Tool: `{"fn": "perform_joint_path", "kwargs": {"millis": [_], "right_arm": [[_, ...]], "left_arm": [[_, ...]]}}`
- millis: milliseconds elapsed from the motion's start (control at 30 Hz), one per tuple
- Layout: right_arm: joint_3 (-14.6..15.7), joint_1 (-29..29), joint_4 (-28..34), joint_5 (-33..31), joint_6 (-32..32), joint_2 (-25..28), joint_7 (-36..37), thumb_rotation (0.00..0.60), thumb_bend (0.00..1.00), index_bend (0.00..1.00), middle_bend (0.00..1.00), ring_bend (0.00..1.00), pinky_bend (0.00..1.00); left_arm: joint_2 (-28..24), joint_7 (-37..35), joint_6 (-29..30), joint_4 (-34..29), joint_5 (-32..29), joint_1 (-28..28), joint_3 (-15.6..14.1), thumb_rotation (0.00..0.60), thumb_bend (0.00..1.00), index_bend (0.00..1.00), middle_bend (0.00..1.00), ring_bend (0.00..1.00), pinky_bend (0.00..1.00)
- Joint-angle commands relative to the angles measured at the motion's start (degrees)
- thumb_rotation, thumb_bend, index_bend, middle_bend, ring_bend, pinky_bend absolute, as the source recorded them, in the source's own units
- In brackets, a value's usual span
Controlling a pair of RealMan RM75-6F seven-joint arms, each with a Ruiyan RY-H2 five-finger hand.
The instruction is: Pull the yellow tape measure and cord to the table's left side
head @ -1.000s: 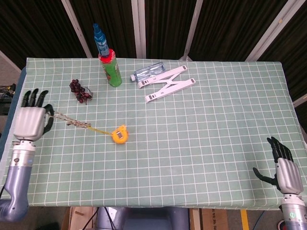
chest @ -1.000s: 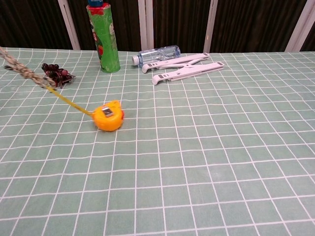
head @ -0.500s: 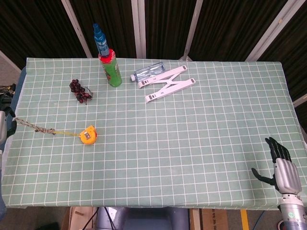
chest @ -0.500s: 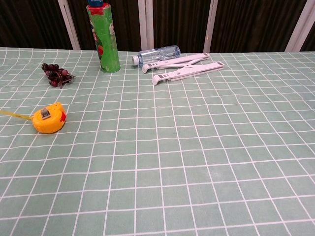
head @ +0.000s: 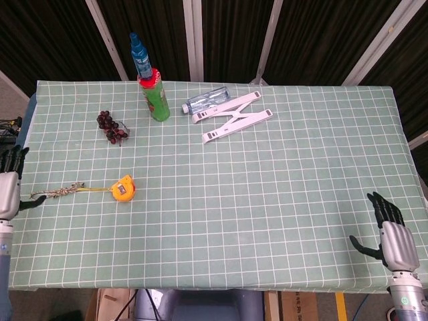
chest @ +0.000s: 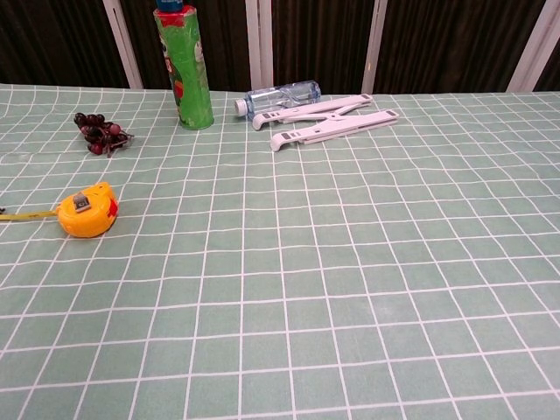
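Tape measure (head: 123,188) and cord (head: 57,194) lie near the table's (head: 281,200) left edge; job looks done, left hand (head: 8,187) open, empty.

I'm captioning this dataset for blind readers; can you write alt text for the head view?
A yellow tape measure lies near the left edge of a green checked table, its cord trailing toward the left hand. Grapes, a green bottle and a white stand sit behind.

Grapes (head: 112,128), green can (head: 156,97), bottle (head: 206,100), white stand (head: 234,118).
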State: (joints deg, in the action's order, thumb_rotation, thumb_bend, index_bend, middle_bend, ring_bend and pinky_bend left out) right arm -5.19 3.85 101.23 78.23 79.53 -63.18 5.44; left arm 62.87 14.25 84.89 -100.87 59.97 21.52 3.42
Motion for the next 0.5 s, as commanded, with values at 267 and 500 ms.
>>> {"fn": "perform_joint_path", "kwargs": {"millis": [267,500], "right_arm": [[0.8,0.2,-0.9,2.1,0.5,-0.1,-1.9,0.600,0.27,0.00,0.00,0.00,0.00],[0.9,0.2,-2.2,3.6,1.6,-0.7,-2.3,0.600,0.27,0.00,0.00,0.00,0.00]], "left_arm": [[6.8,0.4,10.2,-3.2,21.4,-9.8,-10.1,0.600,0.02,0.00,0.00,0.00,0.00],[9.5,1.2,8.9,0.7,24.8,-10.8,-10.9,0.600,0.02,0.00,0.00,0.00,0.00]]}}
